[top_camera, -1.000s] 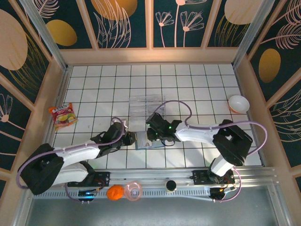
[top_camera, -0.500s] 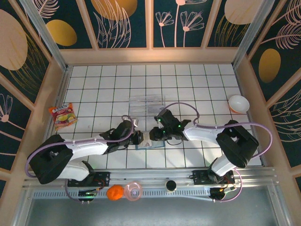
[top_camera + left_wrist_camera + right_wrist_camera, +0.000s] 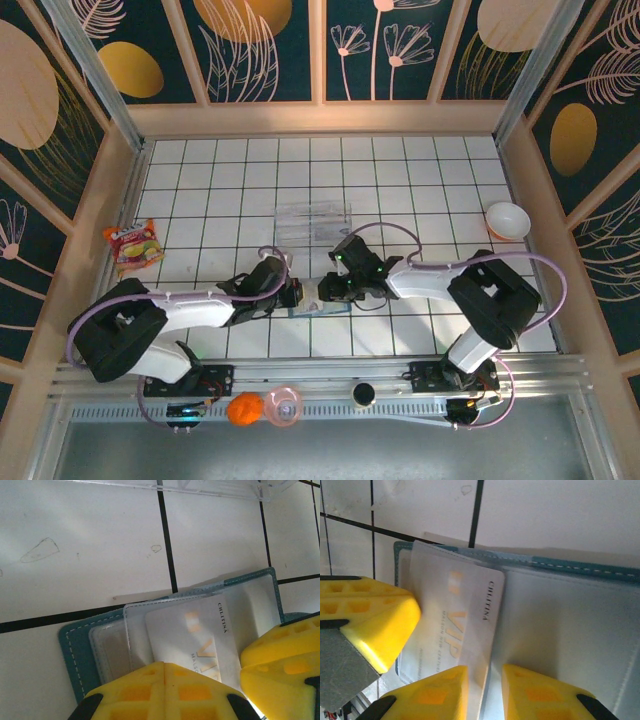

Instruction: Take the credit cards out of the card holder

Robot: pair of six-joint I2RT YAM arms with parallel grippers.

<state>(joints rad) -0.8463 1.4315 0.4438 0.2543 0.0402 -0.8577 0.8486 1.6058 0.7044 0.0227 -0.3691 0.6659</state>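
Note:
The teal card holder (image 3: 308, 309) lies open on the tiles between both grippers. A pale credit card (image 3: 200, 630) printed "VIP" sticks partway out of its clear pocket; in the right wrist view the credit card (image 3: 465, 610) lies slanted over the card holder (image 3: 560, 630). My left gripper (image 3: 165, 670) is shut, its joined tips resting on the card's near end and hiding it. My right gripper (image 3: 485, 672) stands a narrow gap apart, tips down on the holder with the card's long edge in the gap. The card holder (image 3: 75, 640) shows white stitching on its teal rim.
A clear plastic tray (image 3: 313, 220) stands just beyond the holder. A snack bag (image 3: 133, 247) lies at the far left and a white bowl (image 3: 507, 220) at the far right. An orange object (image 3: 243, 408) and a pink one (image 3: 283, 406) sit on the near rail.
My left gripper has slid right onto the holder and closed. The right gripper has turned a little and stays on the holder.

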